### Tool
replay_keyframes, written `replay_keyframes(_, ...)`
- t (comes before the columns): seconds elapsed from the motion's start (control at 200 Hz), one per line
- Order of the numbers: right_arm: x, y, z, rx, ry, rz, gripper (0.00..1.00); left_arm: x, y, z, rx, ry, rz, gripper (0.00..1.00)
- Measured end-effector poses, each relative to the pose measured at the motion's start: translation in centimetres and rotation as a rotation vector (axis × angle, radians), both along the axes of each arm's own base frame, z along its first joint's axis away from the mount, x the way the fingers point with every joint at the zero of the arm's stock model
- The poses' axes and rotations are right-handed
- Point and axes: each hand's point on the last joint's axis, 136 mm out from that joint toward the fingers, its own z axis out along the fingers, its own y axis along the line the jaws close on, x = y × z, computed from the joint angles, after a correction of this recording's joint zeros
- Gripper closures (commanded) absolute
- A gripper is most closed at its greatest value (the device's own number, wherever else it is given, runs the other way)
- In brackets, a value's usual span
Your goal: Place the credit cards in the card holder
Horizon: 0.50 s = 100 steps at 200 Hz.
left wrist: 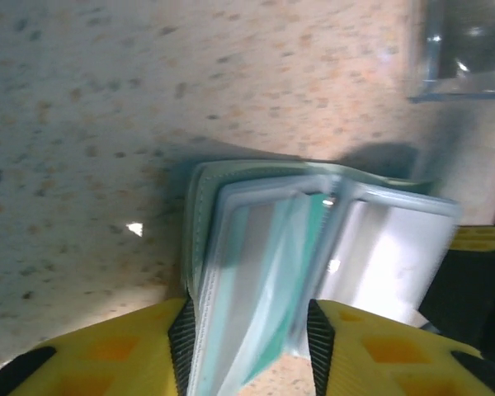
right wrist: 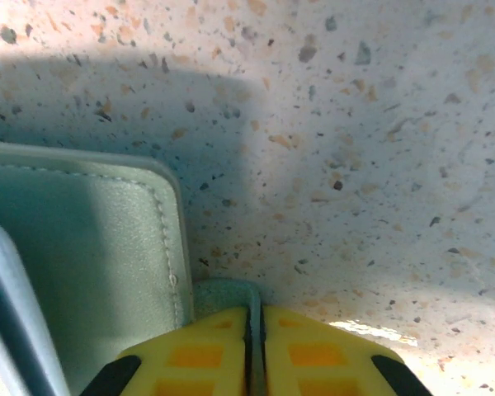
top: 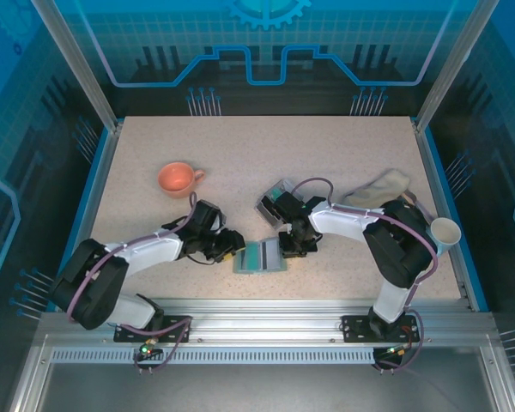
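I work on a speckled beige table (top: 326, 154) boxed in by blue-lit walls (top: 34, 103) patterned with grid lines and a gear outline.

My right claw (right wrist: 254, 338) is clamped tight on the little tab (right wrist: 227, 293) at the corner of the holder (right wrist: 91, 239), with the yellow fingers meeting on the green flap. As I judge it, that pinch is there to pin the holder flat and open so it cannot slide or fold while the other side is worked.

My left claw (left wrist: 247, 346) comes at the holder from the opposite side. Its jaws are part open above the left edge of the holder, whose clear sleeves (left wrist: 396, 247) lie nearly flat, and a teal card (left wrist: 289, 272) lies among those sleeves. I cannot tell whether the jaws are touching the holder. The card sits partway down in a sleeve, so I take this to be the seating step: squeeze or nudge until it goes home.

The holder lies open near the front edge of the table, between my two wrists. Just beyond it stands a clear box (top: 276, 202), which seems to hold more cards, though they are too small to make out. An orange cup (top: 177, 178) stands well off to the holder's far left. A pale cloth (top: 379, 184) lies well off to its far right.

I can read no brand, label or writing on the card, holder or box. The card face is blurred.
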Motion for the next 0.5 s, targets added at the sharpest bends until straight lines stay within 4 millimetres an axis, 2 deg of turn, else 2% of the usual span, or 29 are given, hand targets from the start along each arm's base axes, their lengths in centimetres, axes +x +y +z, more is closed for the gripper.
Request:
replay_keyframes(0.18,0.0,0.0,0.0,0.0,0.0,0.0,0.88,0.5,-0.9,3.3,-0.079,-0.098,-0.019,0.59)
replay_keyframes(0.25,0.0,0.0,0.0,0.0,0.0,-0.003,0.88,0.5,-1.0,3.5,-0.083,-0.101,-0.022,0.57)
replay_keyframes(0.34,0.0,0.0,0.0,0.0,0.0,-0.003,0.88,0.2,-0.6,3.4,-0.062,-0.092,-0.016,0.44)
replay_keyframes(0.5,0.0,0.0,0.0,-0.001,0.0,-0.003,0.88,0.0,1.3,4.1,0.003,-0.127,0.019,0.41)
